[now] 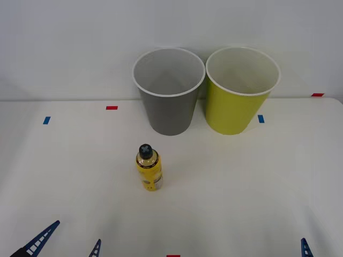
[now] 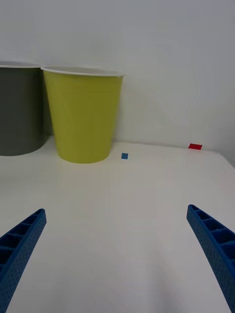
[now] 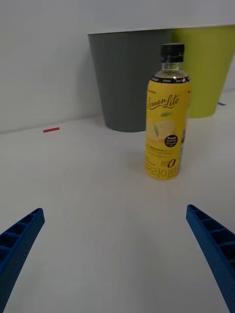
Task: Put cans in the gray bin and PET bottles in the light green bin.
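Observation:
A small PET bottle (image 1: 148,168) with a yellow label and black cap stands upright on the white table, in front of the gray bin (image 1: 170,115). Right of that bin, almost touching it, stands the light green bin (image 1: 230,112). Both bins are upright with pale insides. My left gripper (image 1: 67,245) is open at the near left edge; in the left wrist view the bottle (image 3: 166,132) stands ahead of the left gripper (image 3: 115,209), a little toward one finger. My right gripper (image 2: 116,210) is open, well above bare table, with the light green bin (image 2: 83,122) ahead. Cans are out of view.
Small tape marks lie on the table: red (image 1: 111,107) and blue (image 1: 46,120) at the left, blue (image 1: 261,118) and red (image 1: 317,95) at the right. A white wall rises right behind the bins. One right fingertip (image 1: 305,247) shows at the near right.

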`<action>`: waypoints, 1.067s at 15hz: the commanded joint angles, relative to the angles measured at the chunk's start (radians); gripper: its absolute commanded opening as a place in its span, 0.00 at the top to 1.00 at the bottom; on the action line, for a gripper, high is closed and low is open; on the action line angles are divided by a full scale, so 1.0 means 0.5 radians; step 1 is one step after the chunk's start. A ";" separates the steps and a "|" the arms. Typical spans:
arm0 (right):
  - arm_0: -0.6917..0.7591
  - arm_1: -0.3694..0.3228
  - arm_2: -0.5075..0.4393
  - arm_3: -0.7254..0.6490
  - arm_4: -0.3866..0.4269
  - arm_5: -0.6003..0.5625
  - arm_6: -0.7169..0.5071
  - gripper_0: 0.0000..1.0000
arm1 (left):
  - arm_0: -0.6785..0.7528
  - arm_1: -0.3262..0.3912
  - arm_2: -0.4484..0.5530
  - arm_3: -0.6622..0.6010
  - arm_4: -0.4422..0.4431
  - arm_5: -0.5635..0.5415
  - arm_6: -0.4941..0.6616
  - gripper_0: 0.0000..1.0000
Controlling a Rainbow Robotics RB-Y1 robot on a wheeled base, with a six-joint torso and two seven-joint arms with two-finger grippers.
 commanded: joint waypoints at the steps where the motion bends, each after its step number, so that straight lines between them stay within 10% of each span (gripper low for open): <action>1: 0.000 0.000 0.000 0.000 0.000 0.000 0.000 0.00 | -0.247 0.140 -0.149 0.043 0.046 0.103 -0.011 0.00; 16: 0.000 0.000 0.000 0.000 0.000 0.000 0.000 0.00 | -1.180 0.324 -0.541 0.178 0.328 0.447 -0.011 0.00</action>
